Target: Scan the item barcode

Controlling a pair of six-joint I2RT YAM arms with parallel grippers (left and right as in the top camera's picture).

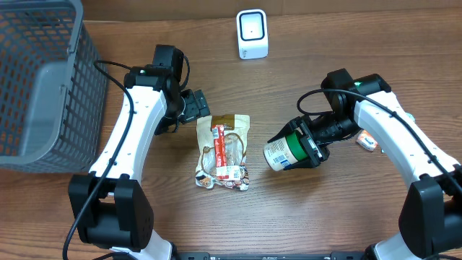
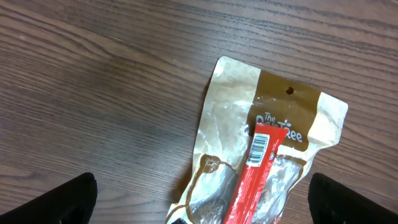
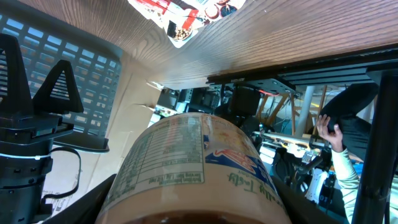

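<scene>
Right of bench centre, I hold the green-and-white cylindrical can clamped in the right gripper, tilted presumably to face its barcode toward the white box scanner at the far edge; the left gripper stands spread.

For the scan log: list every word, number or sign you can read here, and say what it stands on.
"The" and "Tree": on the tan pouch; the letters between are covered by the red stick pack.
Barcode on the red stick pack: digits too small to read.
Nutrition panel and blue script on the can: too blurred to read.
White scanner: no legible text.
</scene>
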